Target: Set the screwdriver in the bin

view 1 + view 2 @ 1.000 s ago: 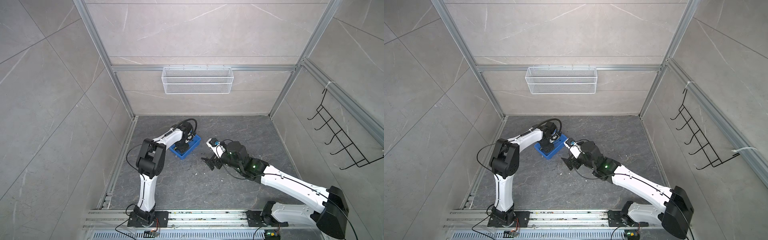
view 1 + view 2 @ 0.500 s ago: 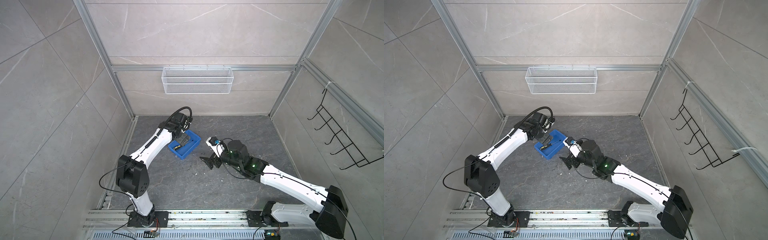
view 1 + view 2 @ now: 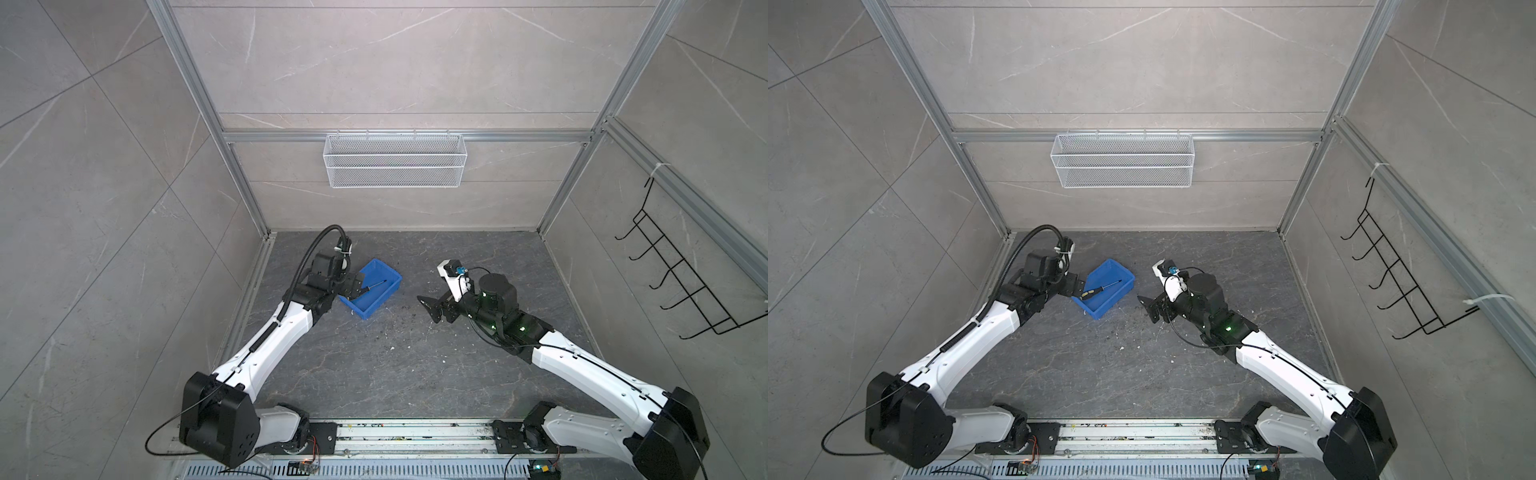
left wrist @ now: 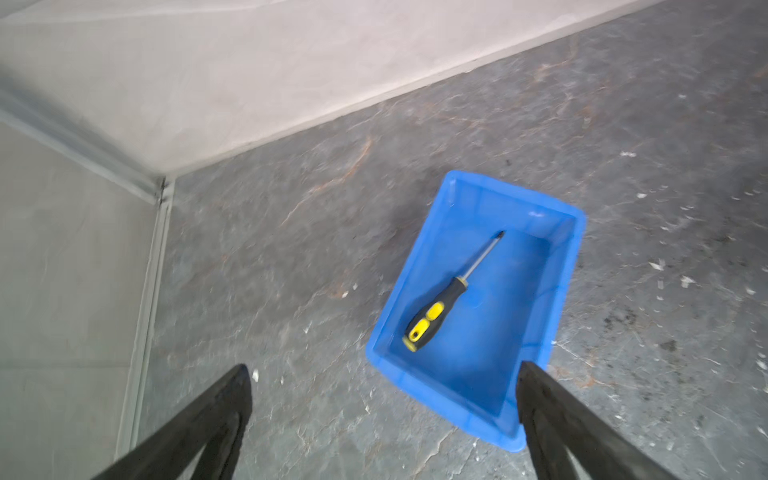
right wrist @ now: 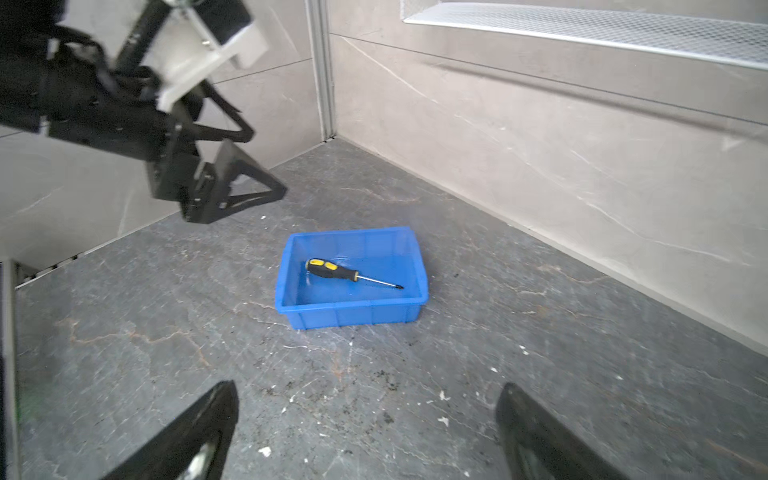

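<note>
The screwdriver (image 3: 368, 288) (image 3: 1100, 289) (image 4: 453, 291) (image 5: 345, 272), black with yellow accents, lies flat inside the blue bin (image 3: 370, 308) (image 3: 1106, 308) (image 4: 478, 365) (image 5: 353, 318) on the dark floor. Nothing touches it. My left gripper (image 3: 355, 286) (image 3: 1077, 286) (image 4: 384, 370) (image 5: 266, 162) hangs open and empty above the bin's left end, near the left wall. My right gripper (image 3: 428, 309) (image 3: 1147, 309) (image 5: 368, 390) is open and empty a short way to the right of the bin, pointing at it.
A white wire mesh basket (image 3: 395, 166) (image 3: 1121, 162) (image 5: 582, 29) hangs on the back wall. A black hook rack (image 3: 665, 282) (image 3: 1391, 274) is fixed to the right wall. Small bits of debris (image 3: 390, 322) speckle the floor between the bin and my right gripper.
My left gripper has opened fully, risen off the bin and drawn back to the left, leaving the screwdriver lying in it. The right arm has barely moved.
</note>
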You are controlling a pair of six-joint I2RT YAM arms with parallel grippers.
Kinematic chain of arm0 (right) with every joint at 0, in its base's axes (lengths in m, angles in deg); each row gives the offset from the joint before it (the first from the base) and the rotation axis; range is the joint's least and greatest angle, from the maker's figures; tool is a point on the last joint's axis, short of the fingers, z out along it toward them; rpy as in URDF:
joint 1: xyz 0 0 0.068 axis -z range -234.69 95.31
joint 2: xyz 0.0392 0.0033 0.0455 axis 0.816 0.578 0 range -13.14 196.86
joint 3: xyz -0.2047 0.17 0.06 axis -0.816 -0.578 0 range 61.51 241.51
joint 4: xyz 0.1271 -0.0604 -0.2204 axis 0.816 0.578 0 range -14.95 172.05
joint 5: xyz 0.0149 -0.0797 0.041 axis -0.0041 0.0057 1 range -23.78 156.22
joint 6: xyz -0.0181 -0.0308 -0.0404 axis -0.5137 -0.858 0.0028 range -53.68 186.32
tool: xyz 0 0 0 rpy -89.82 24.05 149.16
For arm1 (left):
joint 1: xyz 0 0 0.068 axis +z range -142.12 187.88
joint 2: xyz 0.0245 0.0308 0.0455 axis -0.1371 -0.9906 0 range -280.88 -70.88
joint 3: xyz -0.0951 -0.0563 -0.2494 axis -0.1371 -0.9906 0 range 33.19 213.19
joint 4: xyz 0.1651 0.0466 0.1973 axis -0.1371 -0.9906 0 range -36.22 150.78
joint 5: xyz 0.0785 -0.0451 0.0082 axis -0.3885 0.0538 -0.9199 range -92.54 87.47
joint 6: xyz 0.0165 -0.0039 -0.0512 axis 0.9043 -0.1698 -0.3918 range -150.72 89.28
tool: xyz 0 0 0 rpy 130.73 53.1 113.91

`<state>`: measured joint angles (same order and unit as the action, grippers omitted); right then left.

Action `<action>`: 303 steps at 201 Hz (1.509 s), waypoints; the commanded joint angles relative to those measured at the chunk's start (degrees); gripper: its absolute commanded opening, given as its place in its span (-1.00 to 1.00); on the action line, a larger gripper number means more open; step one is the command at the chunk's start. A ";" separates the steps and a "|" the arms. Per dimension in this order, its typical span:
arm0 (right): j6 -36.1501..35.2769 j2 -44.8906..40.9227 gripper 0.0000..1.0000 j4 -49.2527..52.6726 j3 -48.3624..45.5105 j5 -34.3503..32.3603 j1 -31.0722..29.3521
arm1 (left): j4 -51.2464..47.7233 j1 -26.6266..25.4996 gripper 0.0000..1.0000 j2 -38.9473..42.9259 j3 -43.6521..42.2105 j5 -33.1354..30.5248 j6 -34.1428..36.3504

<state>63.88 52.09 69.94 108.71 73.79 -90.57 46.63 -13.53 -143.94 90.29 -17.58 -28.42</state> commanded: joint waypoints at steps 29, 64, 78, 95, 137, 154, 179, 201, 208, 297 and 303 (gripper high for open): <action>0.58 -2.48 0.98 -6.17 -4.99 -1.10 6.74 | 22.89 5.45 1.00 6.57 -14.47 -2.09 -7.19; -2.19 -3.27 0.98 -7.29 -9.24 -5.50 12.41 | 38.42 9.49 1.00 7.88 -26.11 0.60 -2.85; -2.48 -2.65 0.98 -9.96 -11.94 -7.13 15.43 | 42.79 11.65 1.00 6.96 -29.67 -0.06 -3.18; -2.51 -0.38 0.98 -13.08 -14.55 -8.00 19.38 | 46.23 13.37 0.99 5.41 -32.45 1.01 -1.65; -1.28 2.95 0.98 -19.06 -20.17 -8.68 27.48 | 46.07 14.81 1.00 2.91 -32.84 2.79 1.37; -0.02 5.13 0.98 -22.35 -21.94 -7.71 30.33 | 44.97 15.74 1.00 1.73 -32.54 2.54 0.98; 1.92 8.48 0.98 -26.94 -23.54 -6.32 33.07 | 46.52 16.91 1.00 0.07 -33.91 3.92 -0.37; 3.30 10.96 0.98 -31.87 -25.17 -5.11 34.15 | 51.21 18.08 1.00 -2.82 -35.33 6.10 0.28; 3.41 11.71 0.98 -32.93 -25.41 -4.42 34.53 | 52.71 18.47 1.00 -3.94 -35.54 6.76 0.69; 2.71 20.49 0.98 -40.62 -24.71 -2.70 33.91 | 61.23 25.27 1.00 -12.99 -35.82 14.52 -2.83; 2.61 20.55 0.98 -40.29 -24.59 -4.06 33.40 | 61.64 25.27 1.00 -13.15 -35.89 14.37 -2.67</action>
<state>66.57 71.90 32.28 83.68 72.63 -55.66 103.45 11.43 -157.07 54.03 -5.08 -29.88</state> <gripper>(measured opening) 0.990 0.999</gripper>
